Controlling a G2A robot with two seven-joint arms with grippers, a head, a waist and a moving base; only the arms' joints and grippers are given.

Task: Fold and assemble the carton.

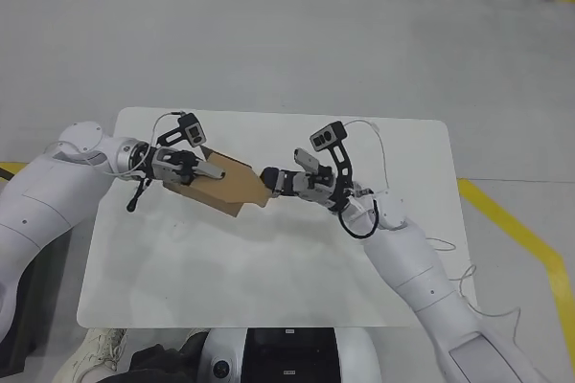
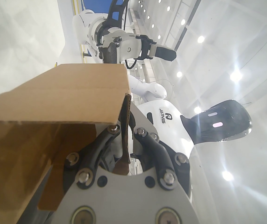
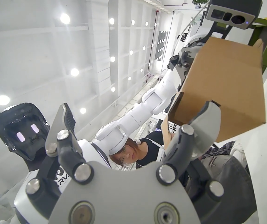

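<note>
Top view: a long brown cardboard carton (image 1: 220, 184) is held over the white rounded-corner desk (image 1: 268, 278). It is in the desk's left half, nearer the far edge than the near one, and lies slantwise with one end turned towards the far left corner. The left gripper (image 1: 209, 171) sits on the carton's left part. The right gripper (image 1: 267, 179) meets its right end.

Left wrist view: the left gripper (image 2: 124, 127) has its two black fingers pressed together on a corrugated panel edge of the carton (image 2: 65, 94), so it is clamped on the cardboard. Beside the fingers, the carton's inside shows as a shaded brown wall with a short flap. Whether anything lies deeper in cannot be told. Past the carton's far end the right gripper (image 2: 138, 52) has its fingers spread wide. One dark pad (image 2: 111, 54) is just at the carton's edge, and the other (image 2: 166, 53) is well apart from it in the air.

Right wrist view: the right gripper (image 3: 135, 117) is spread wide and grips nothing. One finger (image 3: 207, 117) lies against the near end of the carton (image 3: 229, 78), by a small flap at the narrow opening. The other finger (image 3: 63, 117) stands free, well away from the cardboard. At the carton's far side the left gripper (image 3: 182, 59) is partly hidden behind the box.
</note>
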